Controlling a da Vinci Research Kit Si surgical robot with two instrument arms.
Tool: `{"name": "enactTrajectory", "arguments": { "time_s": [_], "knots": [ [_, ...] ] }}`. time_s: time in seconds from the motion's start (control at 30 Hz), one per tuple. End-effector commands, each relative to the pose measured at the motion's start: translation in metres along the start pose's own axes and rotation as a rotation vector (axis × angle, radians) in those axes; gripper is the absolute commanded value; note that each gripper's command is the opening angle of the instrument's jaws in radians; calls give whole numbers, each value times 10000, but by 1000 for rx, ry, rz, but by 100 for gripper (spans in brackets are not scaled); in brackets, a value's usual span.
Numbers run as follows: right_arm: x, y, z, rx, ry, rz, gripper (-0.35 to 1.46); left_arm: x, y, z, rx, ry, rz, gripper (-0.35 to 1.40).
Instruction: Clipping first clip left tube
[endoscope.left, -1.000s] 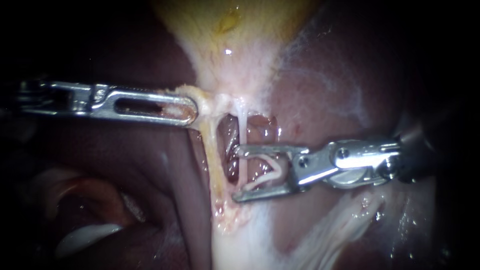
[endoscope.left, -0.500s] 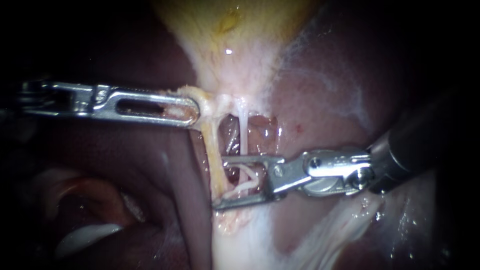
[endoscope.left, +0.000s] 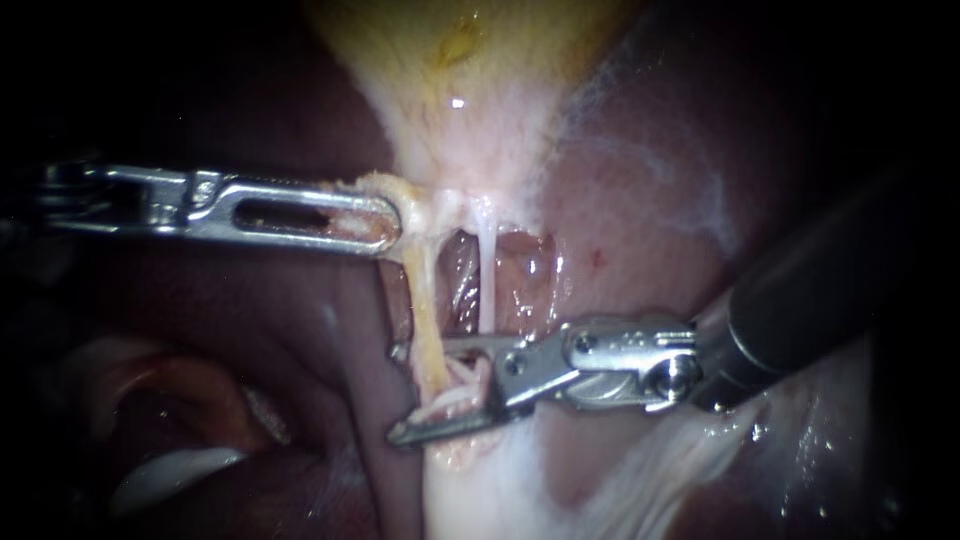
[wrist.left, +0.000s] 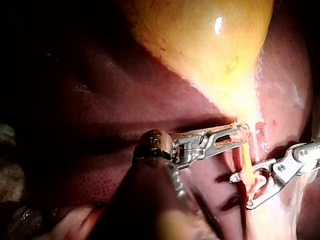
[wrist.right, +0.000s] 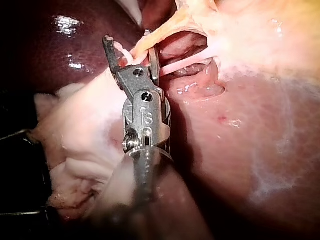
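Note:
My left instrument (endoscope.left: 385, 225) comes in from the left, its jaws shut on the pale tissue just below the yellow gallbladder (endoscope.left: 470, 60), holding it to the left. Two tubes run down from there: the yellowish left tube (endoscope.left: 422, 300) and a thin white right tube (endoscope.left: 487, 275). My right instrument (endoscope.left: 400, 392) has its jaws open around the lower part of the left tube, with a pale clip (endoscope.left: 450, 400) seated between them. The left wrist view shows my left instrument (wrist.left: 242, 132) gripping and my right instrument (wrist.left: 241, 191) around the tube. In the right wrist view the right instrument (wrist.right: 127, 39) spans the left tube (wrist.right: 165, 25).
Dark red liver (endoscope.left: 650, 200) surrounds the site on both sides. A window of raw tissue (endoscope.left: 520, 270) lies behind the two tubes. White fatty tissue (endoscope.left: 480, 490) spreads below the right instrument's jaws, seen also as white fat (wrist.right: 90, 135) beside its shaft.
My right instrument has slid left and slightly down, past the thin white tube, so its open jaws now straddle the yellowish left tube. The left instrument has held still.

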Motion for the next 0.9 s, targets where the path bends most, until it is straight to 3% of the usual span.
{"name": "enactTrajectory", "arguments": {
  "time_s": [0.03,0.37,0.5,0.7,0.77,0.9],
  "knots": [
    [-1,1,3,5,-1,6,48,0,1,1,-1,0,-1,-35],
    [-13,6,21,15,-6,35,45,0,0,3,1,1,-1,-35],
    [-13,7,17,16,-5,53,35,0,0,3,1,1,-1,-35],
    [-10,10,5,21,-5,121,-11,0,0,3,1,1,-1,-35],
    [-10,11,0,48,-7,169,-35,-1,0,3,1,1,-1,-35],
    [-12,14,-4,89,-18,200,-35,-1,0,3,1,1,-1,-35]
  ]
}}
